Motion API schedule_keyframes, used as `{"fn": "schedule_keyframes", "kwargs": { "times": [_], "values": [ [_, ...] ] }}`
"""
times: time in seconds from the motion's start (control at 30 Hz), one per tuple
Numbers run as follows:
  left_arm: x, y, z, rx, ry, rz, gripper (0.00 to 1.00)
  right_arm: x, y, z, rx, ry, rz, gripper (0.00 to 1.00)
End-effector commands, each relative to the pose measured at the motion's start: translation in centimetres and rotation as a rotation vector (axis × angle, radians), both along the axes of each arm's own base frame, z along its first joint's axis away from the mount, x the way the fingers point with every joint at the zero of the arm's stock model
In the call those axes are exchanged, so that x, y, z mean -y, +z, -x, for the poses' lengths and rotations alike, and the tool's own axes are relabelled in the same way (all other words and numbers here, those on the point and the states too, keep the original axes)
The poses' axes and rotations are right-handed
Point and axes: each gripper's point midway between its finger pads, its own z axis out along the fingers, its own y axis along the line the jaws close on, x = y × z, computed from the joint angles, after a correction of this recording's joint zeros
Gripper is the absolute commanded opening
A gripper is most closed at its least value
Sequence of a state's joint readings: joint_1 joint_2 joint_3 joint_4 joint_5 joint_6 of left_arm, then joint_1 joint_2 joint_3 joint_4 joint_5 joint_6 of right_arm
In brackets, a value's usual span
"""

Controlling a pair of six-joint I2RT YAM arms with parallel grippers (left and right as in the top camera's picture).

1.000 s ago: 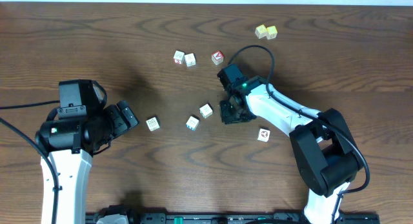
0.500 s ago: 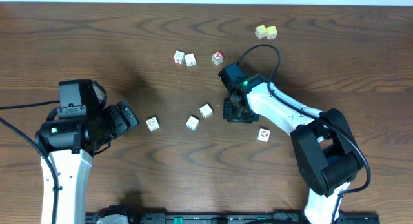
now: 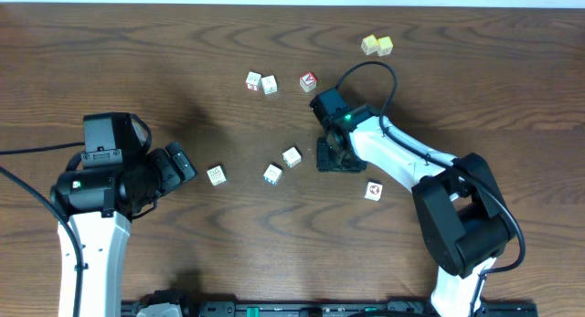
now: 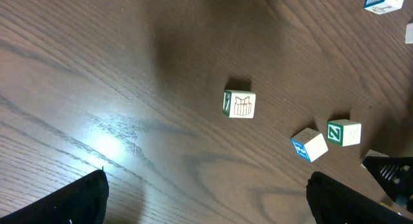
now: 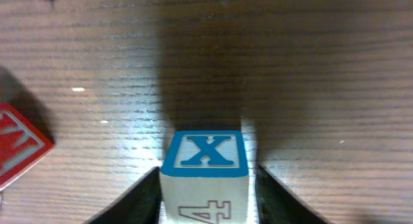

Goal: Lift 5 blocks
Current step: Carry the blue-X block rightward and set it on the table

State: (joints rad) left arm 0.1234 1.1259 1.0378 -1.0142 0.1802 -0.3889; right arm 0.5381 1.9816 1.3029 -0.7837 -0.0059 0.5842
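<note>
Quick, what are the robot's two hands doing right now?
Left hand: open, holding nothing.
Right hand: fingers on either side of the blue X block; cannot tell if it grips it.

Picture edges cut off the blue-X block [image 5: 205, 166] and red block [image 5: 19, 150].

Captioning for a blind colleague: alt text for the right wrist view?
A cream block, blue X on top, sits between the dark fingers of the right gripper. Wooden table behind; a red block at the left edge.
</note>
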Motion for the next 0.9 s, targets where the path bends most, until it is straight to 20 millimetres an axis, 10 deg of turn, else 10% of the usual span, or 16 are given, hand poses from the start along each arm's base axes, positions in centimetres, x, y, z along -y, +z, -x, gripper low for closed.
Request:
{"fn": "schedule_keyframes", "kwargs": {
  "times": [0.0,0.2,0.43,0.87],
  "values": [
    [-0.3,0.2,-0.1,0.003,0.006,-0.01,0.98,0.9,1.6,-1.7,0.017,0.013,0.015,0.54],
    [-0.3,0.2,-0.1,0.002,0.006,-0.011,0.98,2.4,7.1,-2.2,-0.026,0.039,0.045,0.63],
    [-0.3,0.2,-0.1,0.005,-0.022,-0.022,0.98,4.7,10.5,1.7,-0.103,0.054,0.081,0.74],
    [-0.3,0.2,-0.2,0.006,-0.021,-0.022,0.98,6.1,2.6,9.7,-0.232,0.008,0.025,0.96]
  ]
}}
